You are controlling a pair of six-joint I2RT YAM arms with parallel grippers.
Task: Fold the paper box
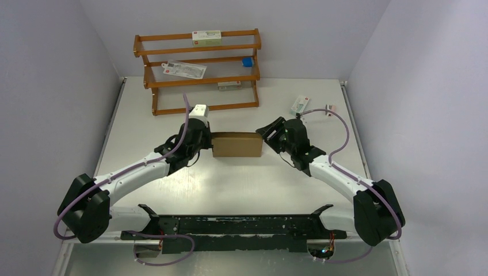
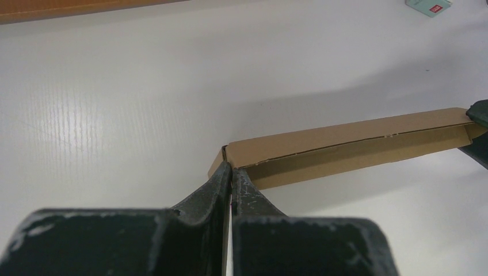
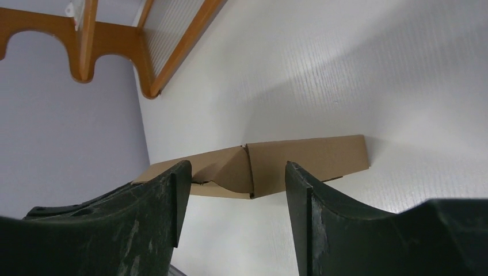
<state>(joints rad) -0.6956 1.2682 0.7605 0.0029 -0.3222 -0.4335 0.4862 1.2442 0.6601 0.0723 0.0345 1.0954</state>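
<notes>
A shallow, plain brown cardboard box [image 1: 237, 145] stands upright near the middle of the white table [image 1: 241, 190], its long side toward the arms and one arm at each short end. The left gripper [image 1: 208, 141] is at the left end. Up close its two black fingers [image 2: 213, 190] are pressed tight together, tips touching the box's near corner, and I can't make out whether a thin edge of card is nipped between them. The right gripper [image 1: 265, 133] is at the other end with its jaws spread, holding nothing. The box's end, creased where a flap folds, sits just beyond its fingertips [image 3: 172, 190]. At the back stands an orange-brown wooden three-tier rack [image 1: 198, 72] with a small white-and-green carton [image 1: 206, 38] on its top rail. Another such carton [image 1: 300, 104] lies on the table beyond the right gripper.
</notes>
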